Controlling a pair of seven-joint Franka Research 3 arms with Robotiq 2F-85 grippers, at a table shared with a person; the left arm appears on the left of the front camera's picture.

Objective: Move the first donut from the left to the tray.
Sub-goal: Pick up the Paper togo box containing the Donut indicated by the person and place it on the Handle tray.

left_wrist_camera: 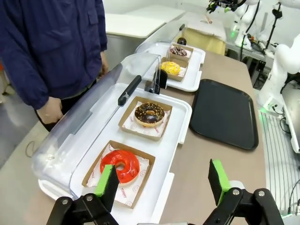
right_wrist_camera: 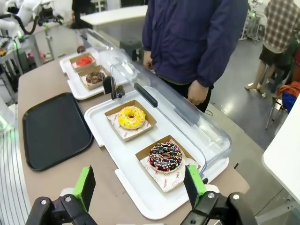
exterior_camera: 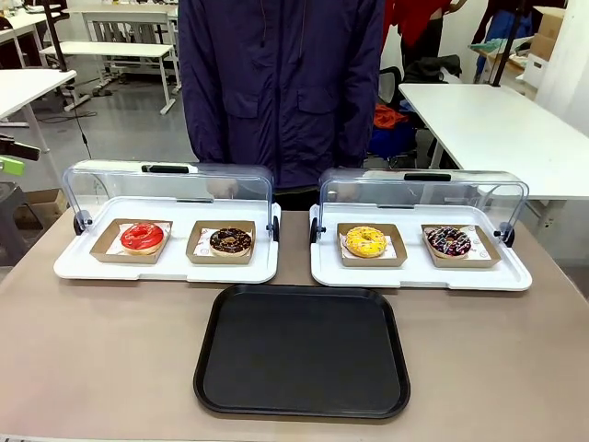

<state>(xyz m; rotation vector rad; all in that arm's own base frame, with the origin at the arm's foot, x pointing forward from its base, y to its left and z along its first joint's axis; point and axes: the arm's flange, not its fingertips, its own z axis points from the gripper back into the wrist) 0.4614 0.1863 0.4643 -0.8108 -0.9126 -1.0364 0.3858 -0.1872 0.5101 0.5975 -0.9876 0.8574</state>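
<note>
Left claw (left_wrist_camera: 161, 182): fingers wide apart, at the bottom of the left wrist view. Red donut (left_wrist_camera: 120, 165) lies just past its left finger, in a cardboard holder (left_wrist_camera: 140, 187) on a white tray (left_wrist_camera: 180, 123). Right claw (right_wrist_camera: 139, 183): fingers likewise spread, bottom of the right wrist view.

Front view, bottom centre: black tray (exterior_camera: 299, 412) flat on the tabletop (exterior_camera: 92, 350). Behind it, middle left: the red donut sits leftmost on the left white tray, with the brown donut (exterior_camera: 230, 241) just beside it to the right. Clear lid (exterior_camera: 166, 184) is raised behind them. Person (exterior_camera: 281, 83) stands top centre.
</note>
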